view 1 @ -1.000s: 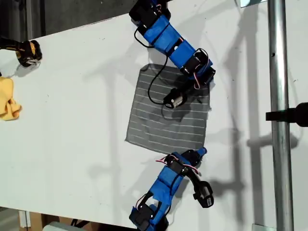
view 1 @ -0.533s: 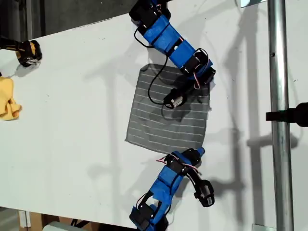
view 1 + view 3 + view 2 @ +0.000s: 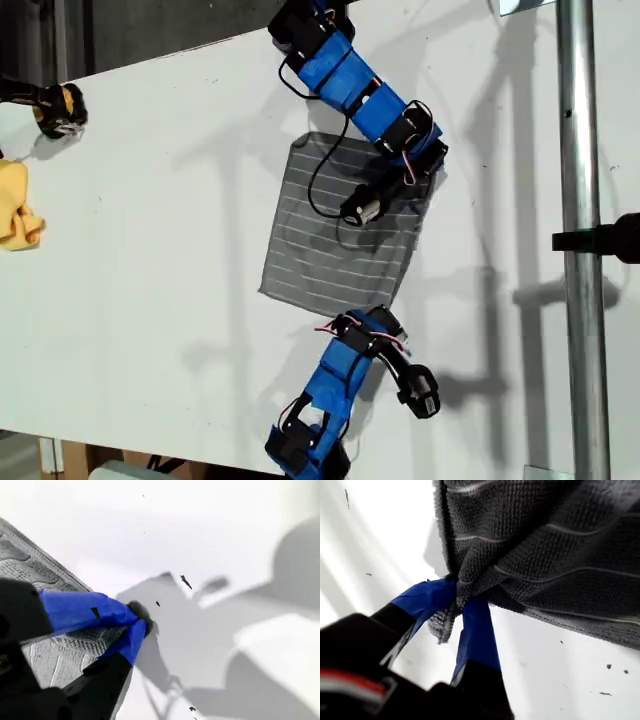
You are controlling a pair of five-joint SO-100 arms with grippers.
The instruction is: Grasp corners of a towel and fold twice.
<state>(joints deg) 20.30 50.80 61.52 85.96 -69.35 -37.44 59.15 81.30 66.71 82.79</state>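
The grey striped towel lies mostly flat on the white table in the middle of the exterior view. My first gripper, on the arm at the bottom of that view, is shut on the towel's lower right corner. That corner is bunched between the blue fingers, and the towel is pulled up from there. My second gripper, on the arm coming from the top, is shut on the upper right corner. The towel lies under its fingers. The other two corners lie free toward the exterior view's left.
A yellow cloth and a black and yellow object sit at the exterior view's far left. A metal pole with a black clamp runs down that view's right side. The second arm's camera hangs over the towel.
My first gripper has moved toward the exterior view's left, dragging the lower right corner with it, so the towel's right edge now slants. The second gripper has stayed put.
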